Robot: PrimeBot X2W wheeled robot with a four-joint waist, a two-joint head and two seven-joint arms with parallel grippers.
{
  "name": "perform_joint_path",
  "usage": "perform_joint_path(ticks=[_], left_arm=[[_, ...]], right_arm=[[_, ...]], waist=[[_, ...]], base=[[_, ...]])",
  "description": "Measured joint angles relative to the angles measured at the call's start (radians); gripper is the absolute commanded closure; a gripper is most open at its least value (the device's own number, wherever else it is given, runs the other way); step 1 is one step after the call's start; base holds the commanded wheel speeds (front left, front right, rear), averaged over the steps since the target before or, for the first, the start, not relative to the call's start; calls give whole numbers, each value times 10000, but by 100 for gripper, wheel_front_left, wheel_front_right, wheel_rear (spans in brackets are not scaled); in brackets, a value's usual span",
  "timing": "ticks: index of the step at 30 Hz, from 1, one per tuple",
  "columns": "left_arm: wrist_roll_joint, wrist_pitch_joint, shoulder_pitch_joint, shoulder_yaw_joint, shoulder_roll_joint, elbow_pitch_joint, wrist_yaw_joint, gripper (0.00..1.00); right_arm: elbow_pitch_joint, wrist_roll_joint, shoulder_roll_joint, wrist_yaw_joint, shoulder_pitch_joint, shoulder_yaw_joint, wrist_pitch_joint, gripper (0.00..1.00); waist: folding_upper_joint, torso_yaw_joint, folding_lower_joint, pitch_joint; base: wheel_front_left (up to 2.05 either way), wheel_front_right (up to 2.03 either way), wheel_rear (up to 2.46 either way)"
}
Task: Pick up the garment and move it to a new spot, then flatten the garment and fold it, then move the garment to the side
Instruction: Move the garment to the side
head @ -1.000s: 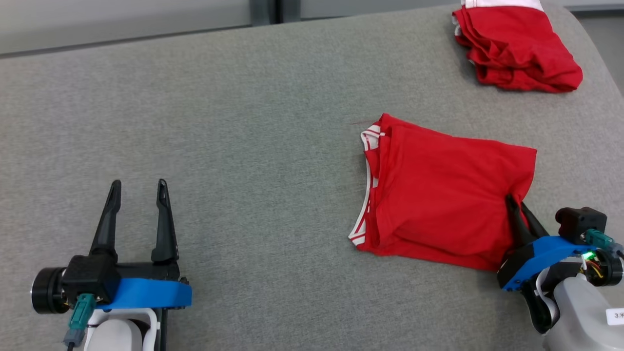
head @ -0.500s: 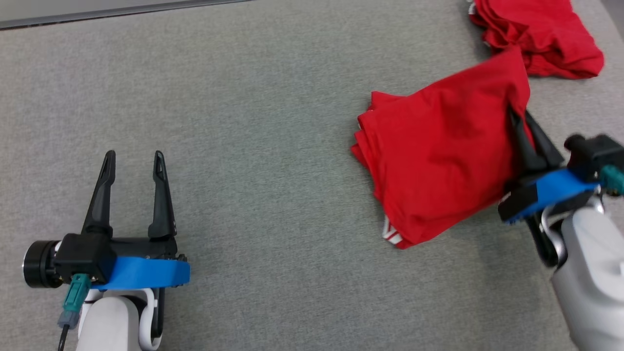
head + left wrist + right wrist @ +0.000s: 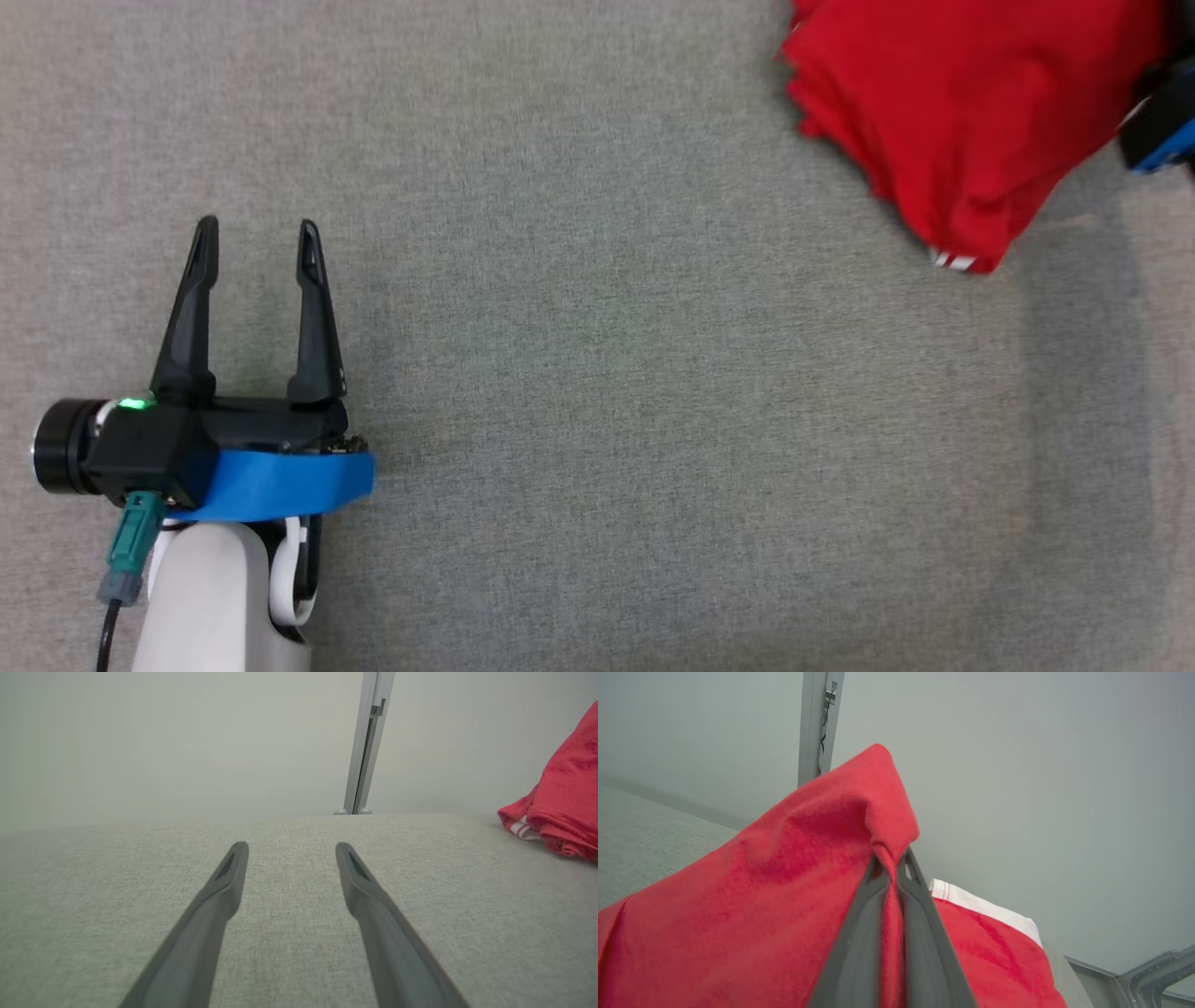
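**Materials and finishes of the cloth, the work surface and the robot's tooling.**
The garment (image 3: pixel 962 103) is soft red knit cloth, matt and faintly fuzzy; the tabletop (image 3: pixel 597 392) is coarse grey woven fabric, matt; the left hand (image 3: pixel 257 227) has smooth, matt dark plastic fingers over a blue plastic collar (image 3: pixel 280 485); the post (image 3: pixel 369 742) looks like smooth grey metal.

The garment (image 3: pixel 962 103) is bright red cloth, folded into a thick bundle of several layers, with a bit of red-and-white striped trim at its lowest corner. It hangs tilted at the upper right of the head view, lifted off the grey fabric surface (image 3: pixel 597 373). One upper corner is pinched between the closed fingers of the right hand (image 3: pixel 893 863), and the cloth bunches into a peak above them.
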Motion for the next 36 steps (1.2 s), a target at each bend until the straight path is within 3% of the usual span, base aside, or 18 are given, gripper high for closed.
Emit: perform_joint_path(ticks=[14,26,28,29,30,36], left_arm=[[178,-12,-399,6,144,-738,10,0],[203,-12,-570,-77,245,-1039,-8,0],[201,-13,-570,-67,244,-1068,-4,0],[194,-13,-570,-59,244,-1072,-2,0],[190,-13,-570,-50,244,-1074,-2,0],[125,-15,-579,-50,215,-970,13,0]], right_arm=[[2006,1047,-2587,0,-1490,-94,453,100],[3359,688,-3208,0,-2331,-27,826,100],[3509,593,-3181,0,-2477,-12,825,58],[3593,539,-3166,0,-2542,-13,811,42],[3705,527,-3149,0,-2604,-46,782,0],[4134,67,-2995,0,-2789,-90,401,0]], waist=[[0,-208,-1,1096],[-2,-224,-2,1354],[-2,-211,-1,1378],[-1,-207,-2,1394],[-1,-201,-1,1411],[0,-115,0,1320]], base=[[0,0,0],[0,0,0],[0,0,0],[0,0,0],[0,0,0],[0,0,0]])
